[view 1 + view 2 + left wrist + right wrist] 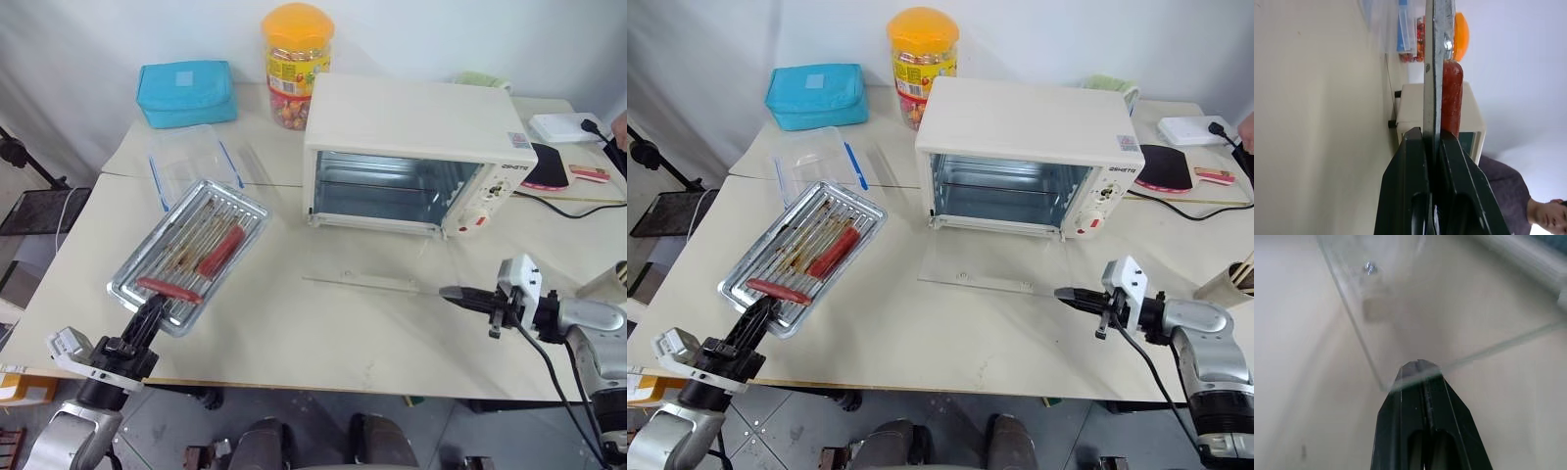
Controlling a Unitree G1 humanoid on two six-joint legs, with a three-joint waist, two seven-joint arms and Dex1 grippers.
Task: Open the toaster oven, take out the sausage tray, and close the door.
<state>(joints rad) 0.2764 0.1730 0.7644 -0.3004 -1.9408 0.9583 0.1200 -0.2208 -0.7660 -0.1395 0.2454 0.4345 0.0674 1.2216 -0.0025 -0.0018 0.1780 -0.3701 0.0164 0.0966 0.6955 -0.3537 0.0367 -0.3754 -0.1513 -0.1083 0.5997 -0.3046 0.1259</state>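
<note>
Left tool grips the sausage tray by its near rim, above the counter. Right tool, closed and empty, meets the corner of the lowered glass door; sliding off would leave the toaster oven open.

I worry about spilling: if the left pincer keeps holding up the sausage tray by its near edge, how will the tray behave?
The sausage tray looks like thin stiff metal, so it should hold its shape. Gripped only at one rim by the left pincer, it will probably sag away from the grip. The two loose sausages may then roll or slide along the ridges.
</note>
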